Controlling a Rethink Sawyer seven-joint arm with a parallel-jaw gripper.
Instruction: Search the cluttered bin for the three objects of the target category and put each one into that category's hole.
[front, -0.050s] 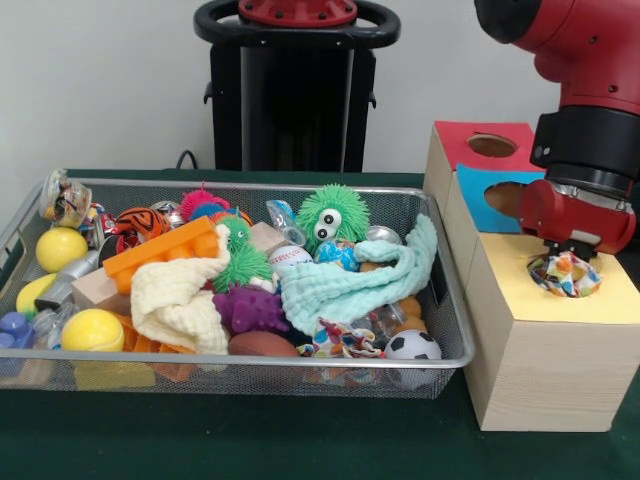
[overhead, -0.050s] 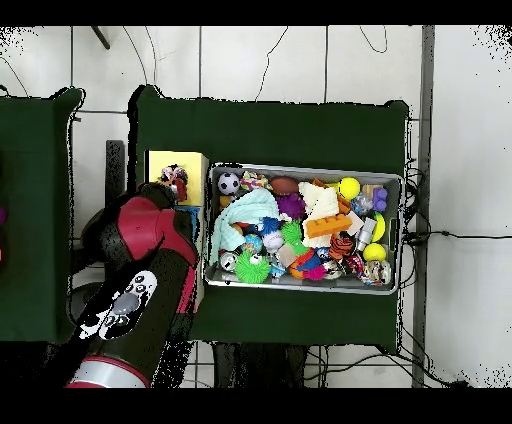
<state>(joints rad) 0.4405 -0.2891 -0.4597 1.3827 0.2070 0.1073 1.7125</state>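
My gripper (front, -0.050s: 566, 252) hangs over the hole in the yellow-topped wooden box (front, -0.050s: 520, 285), shut on a bundle of multicoloured patterned fabric (front, -0.050s: 566, 274). The bundle's lower part sits at the hole's mouth. From overhead, the same fabric bundle (overhead, -0.050s: 176, 181) shows on the yellow box (overhead, -0.050s: 160, 166), just ahead of the gripper (overhead, -0.050s: 172, 192). A second piece of similar patterned fabric (front, -0.050s: 340, 338) lies in the wire-mesh bin (front, -0.050s: 240, 186) near its front rim, beside a small soccer ball (front, -0.050s: 411, 345).
The bin holds a pale green cloth (front, -0.050s: 350, 280), a cream cloth (front, -0.050s: 180, 295), a green fuzzy toy with eyes (front, -0.050s: 332, 217), a purple spiky ball (front, -0.050s: 250, 308), an orange brick (front, -0.050s: 165, 248) and yellow balls (front, -0.050s: 92, 330). Behind the yellow box stand a blue-topped box (front, -0.050s: 480, 205) and a red-topped box (front, -0.050s: 490, 132).
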